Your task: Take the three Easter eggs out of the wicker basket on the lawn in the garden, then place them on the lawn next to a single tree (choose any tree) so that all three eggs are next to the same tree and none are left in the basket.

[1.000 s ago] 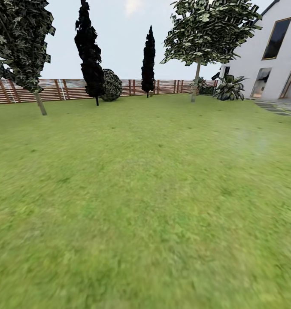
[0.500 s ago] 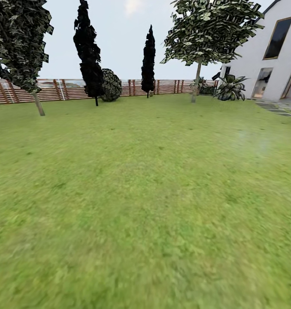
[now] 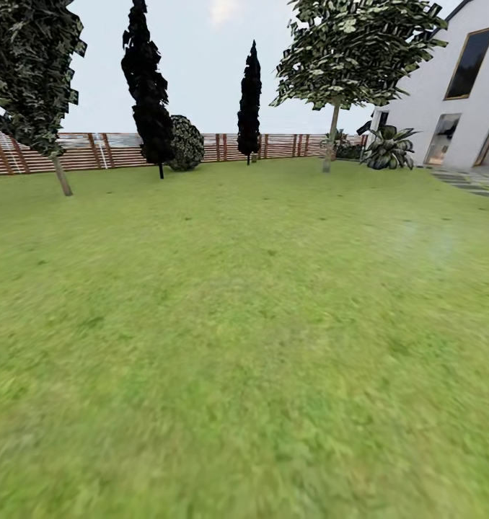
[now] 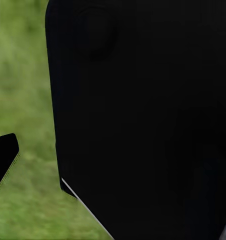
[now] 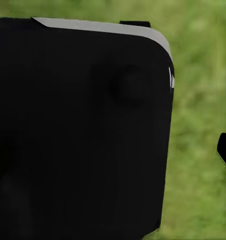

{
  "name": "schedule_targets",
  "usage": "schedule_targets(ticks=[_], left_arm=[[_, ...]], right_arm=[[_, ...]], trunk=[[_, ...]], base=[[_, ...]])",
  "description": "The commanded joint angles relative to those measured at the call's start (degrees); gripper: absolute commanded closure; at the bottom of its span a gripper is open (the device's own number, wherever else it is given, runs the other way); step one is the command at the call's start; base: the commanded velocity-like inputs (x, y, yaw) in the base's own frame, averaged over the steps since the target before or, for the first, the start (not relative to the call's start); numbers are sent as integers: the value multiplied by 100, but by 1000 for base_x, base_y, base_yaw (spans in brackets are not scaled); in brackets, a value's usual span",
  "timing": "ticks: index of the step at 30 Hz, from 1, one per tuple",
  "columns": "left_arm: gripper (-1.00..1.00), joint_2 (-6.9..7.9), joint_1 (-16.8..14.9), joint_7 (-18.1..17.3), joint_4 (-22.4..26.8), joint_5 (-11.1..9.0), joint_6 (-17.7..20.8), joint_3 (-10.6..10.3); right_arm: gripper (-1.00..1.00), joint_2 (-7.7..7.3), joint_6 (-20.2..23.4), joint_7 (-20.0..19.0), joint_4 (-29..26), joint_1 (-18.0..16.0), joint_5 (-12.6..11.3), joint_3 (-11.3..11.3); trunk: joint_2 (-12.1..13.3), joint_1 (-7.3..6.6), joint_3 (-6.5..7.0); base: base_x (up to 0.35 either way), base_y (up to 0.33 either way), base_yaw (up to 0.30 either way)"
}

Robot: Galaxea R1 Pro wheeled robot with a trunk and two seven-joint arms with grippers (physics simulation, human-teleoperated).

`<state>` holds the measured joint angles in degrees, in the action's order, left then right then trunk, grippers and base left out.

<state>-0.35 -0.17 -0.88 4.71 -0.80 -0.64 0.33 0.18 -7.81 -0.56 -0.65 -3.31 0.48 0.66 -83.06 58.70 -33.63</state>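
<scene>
Rolling forward over the lawn (image 3: 244, 324): the left trees have slid slightly left, the right tree and house slightly right, so we're still searching; basket and eggs unseen, both hands' state we cannot tell.

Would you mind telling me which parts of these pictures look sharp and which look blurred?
Head view: the fence, far trees and house are fairly crisp, while the near lawn smears. Both wrist views: grass is soft and out of focus behind a dark, featureless robot part.
</scene>
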Motion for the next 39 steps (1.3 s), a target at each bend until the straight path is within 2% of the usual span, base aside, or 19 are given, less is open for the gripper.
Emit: schedule_targets(ticks=[1, 39], left_arm=[[-100, 0, -4, -9, 1, -8, -7, 3], [-100, 0, -2, -9, 3, -8, -7, 2]], right_arm=[[-100, 0, -19, -6, 5, -3, 4, 4], [-100, -27, -19, -6, 4, -3, -13, -13]], trunk=[[-2, 3, -5], [-2, 3, -5]], base=[[338, 0, 0], [338, 0, 0]])
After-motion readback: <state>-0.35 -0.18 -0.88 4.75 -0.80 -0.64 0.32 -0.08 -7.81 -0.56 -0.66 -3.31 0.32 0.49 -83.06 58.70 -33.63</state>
